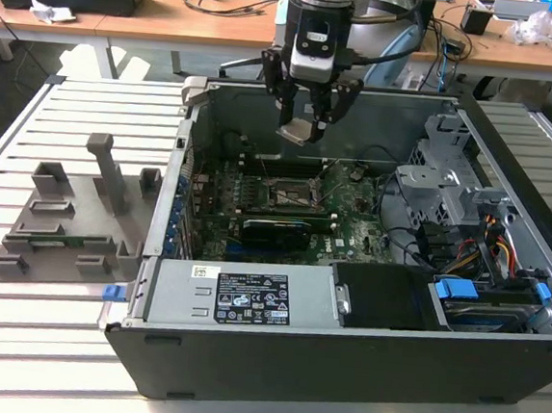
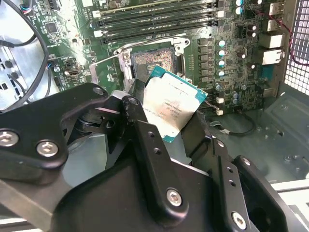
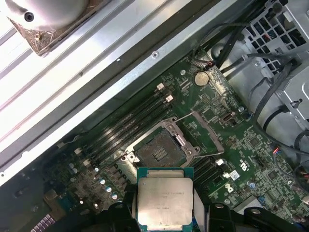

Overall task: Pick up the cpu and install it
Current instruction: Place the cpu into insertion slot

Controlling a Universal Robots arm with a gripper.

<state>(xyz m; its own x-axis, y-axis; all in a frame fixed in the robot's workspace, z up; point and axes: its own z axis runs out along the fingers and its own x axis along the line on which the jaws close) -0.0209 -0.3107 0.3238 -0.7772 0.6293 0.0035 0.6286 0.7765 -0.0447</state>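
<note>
The gripper holds the cpu tight, up above the open socket — the carrying step — it needs to be flat and lined up.

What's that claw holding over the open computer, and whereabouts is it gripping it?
The gripper holds the cpu, pinched by two opposite edges, with its silver top left uncovered.

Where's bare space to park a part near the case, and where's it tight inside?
Free: the slatted table around the grey tray, at the exterior view's left. Inside the PC case, the open socket sits bare below the cpu held in the gripper. Crowded: drive cage and cables at the exterior view's right.
</note>
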